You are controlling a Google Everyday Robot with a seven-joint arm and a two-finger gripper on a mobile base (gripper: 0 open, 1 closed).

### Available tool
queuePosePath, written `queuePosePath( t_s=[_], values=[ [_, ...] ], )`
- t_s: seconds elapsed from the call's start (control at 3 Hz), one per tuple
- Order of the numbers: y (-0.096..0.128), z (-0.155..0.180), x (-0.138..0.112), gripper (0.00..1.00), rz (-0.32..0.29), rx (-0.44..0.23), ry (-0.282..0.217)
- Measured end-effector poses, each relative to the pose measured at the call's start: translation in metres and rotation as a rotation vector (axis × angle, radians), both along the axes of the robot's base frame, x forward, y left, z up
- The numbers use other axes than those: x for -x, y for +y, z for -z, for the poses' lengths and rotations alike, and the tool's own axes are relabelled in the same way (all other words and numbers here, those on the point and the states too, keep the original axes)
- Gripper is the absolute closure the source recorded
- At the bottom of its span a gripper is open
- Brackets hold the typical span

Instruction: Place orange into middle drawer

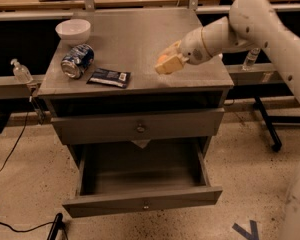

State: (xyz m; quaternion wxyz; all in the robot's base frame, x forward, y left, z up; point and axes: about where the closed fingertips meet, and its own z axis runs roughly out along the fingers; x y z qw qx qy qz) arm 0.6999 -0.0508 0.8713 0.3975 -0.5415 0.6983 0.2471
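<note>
Item: orange, small, firm, light, smooth-skinned, judged liable to roll; clasped across its middle by the gripper, closed around it, over the cabinet top, right side; middle drawer open below

No readable text anywhere; the blue-and-white soda can on the grey metal bench shows only blurred markings; the dark flat packet carries a pale, illegible label; the cream pincer grips the small round orange above the bench's right side.
</note>
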Motion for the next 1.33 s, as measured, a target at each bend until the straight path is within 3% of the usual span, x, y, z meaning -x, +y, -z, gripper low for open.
queuePosePath(
  t_s=[0.33, 0.67, 1.33],
  values=[
    [0.028, -0.051, 0.052, 1.0, -0.155, -0.055, -0.027],
    [0.04, -0.038, 0.097, 1.0, -0.234, -0.074, 0.063],
    [0.042, -0.021, 0.098, 1.0, -0.215, -0.089, 0.075]
  ],
)
